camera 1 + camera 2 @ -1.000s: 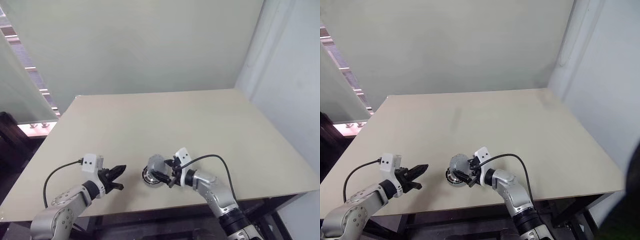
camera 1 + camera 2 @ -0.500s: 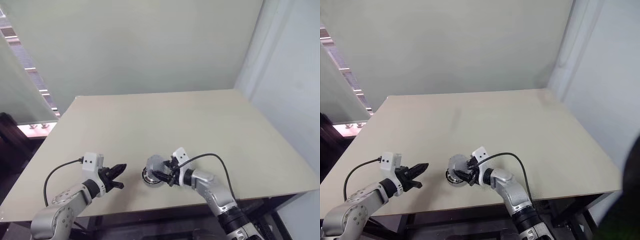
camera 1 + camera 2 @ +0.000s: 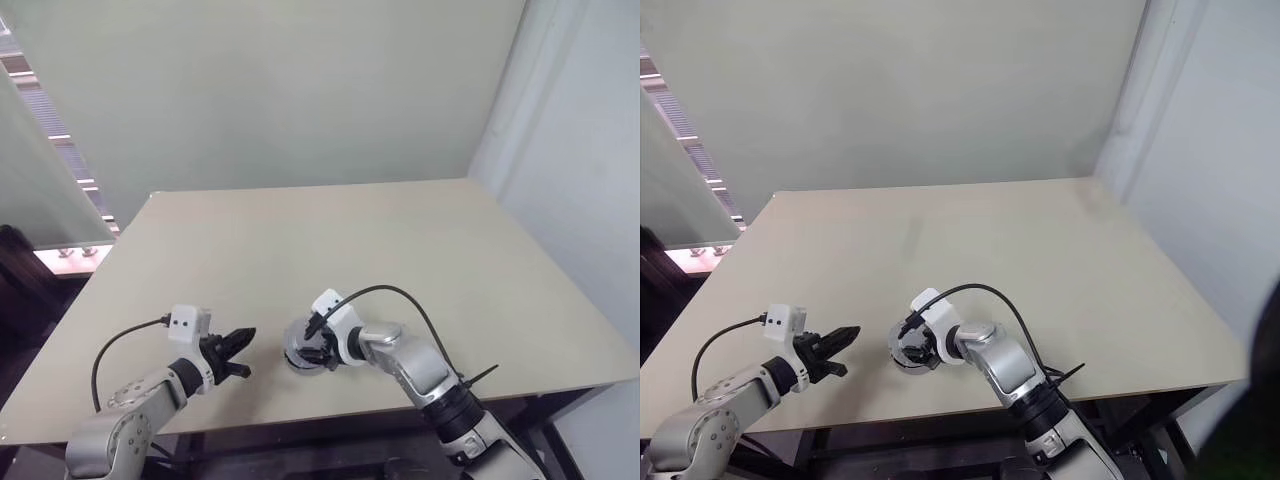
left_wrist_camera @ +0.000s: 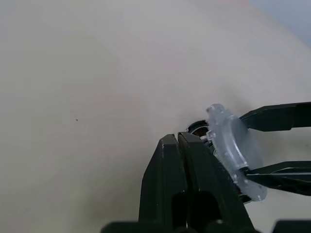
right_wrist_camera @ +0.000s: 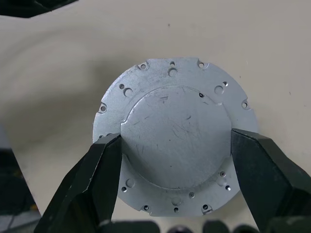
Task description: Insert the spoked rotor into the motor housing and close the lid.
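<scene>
Near table (image 3: 420, 250) front edge: R end effector (image 5: 175, 145) clamps lid (image 5: 172, 133) by raised centre, fingers spread wide, over motor housing (image 4: 197, 128). L end effector (image 3: 238, 352) fully closed, empty, just beside.
</scene>
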`<state>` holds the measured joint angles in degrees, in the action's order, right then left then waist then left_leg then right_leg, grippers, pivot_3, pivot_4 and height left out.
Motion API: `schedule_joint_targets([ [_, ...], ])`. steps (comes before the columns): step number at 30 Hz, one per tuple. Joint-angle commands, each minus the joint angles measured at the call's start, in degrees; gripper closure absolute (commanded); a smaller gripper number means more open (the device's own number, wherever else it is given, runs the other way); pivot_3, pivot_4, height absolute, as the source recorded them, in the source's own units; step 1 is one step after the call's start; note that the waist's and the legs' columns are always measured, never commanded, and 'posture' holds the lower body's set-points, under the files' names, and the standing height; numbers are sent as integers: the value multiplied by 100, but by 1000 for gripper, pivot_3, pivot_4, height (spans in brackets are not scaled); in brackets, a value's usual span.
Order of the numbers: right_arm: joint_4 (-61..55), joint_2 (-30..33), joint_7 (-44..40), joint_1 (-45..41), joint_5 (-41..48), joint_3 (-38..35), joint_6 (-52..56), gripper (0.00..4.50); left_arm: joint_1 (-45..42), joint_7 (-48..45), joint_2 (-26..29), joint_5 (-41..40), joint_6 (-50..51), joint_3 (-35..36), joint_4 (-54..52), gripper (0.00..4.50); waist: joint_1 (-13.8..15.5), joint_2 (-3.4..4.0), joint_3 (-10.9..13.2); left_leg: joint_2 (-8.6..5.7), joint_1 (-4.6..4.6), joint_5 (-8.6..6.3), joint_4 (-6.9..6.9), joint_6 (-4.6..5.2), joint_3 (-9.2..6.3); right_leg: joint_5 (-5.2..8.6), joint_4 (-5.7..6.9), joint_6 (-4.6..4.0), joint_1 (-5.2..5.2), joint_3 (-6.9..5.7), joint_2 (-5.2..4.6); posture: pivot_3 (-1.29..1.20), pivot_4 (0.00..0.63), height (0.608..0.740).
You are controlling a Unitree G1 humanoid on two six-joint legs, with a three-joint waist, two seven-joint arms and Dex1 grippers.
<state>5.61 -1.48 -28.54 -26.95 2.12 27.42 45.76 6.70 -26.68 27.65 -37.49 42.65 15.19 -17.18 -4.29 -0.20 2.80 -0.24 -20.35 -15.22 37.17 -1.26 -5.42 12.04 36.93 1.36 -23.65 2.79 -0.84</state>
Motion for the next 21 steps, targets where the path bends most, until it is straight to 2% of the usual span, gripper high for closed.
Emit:
schedule_joint_targets([
  [1, 149, -191, 206, -229, -161, 200, 301, 1284, -14, -13, -27, 29, -105, 31, -102, 4500, -4, 0, 0, 1, 1, 0, 0, 0, 1, 0, 0, 0, 0, 0, 0, 0, 0, 740],
  [8, 634, -311, 400, -500, -381, 385, 773, 1285, 7, -9, -118, 67, -135, 7, -100, 4500, -2, 1, 0, 2, 21, 0, 1, 0, 3, 2, 0, -4, 16, -1, 0, 0, 0, 740],
  [21, 961, -185, 246, -787, -539, 688, 1064, 1285, 105, -5, -273, 129, -232, -10, -115, 4500, -3, 5, -2, 4, 35, 0, 0, 0, 3, 8, 0, -13, 25, -3, -1, 0, 0, 740],
])
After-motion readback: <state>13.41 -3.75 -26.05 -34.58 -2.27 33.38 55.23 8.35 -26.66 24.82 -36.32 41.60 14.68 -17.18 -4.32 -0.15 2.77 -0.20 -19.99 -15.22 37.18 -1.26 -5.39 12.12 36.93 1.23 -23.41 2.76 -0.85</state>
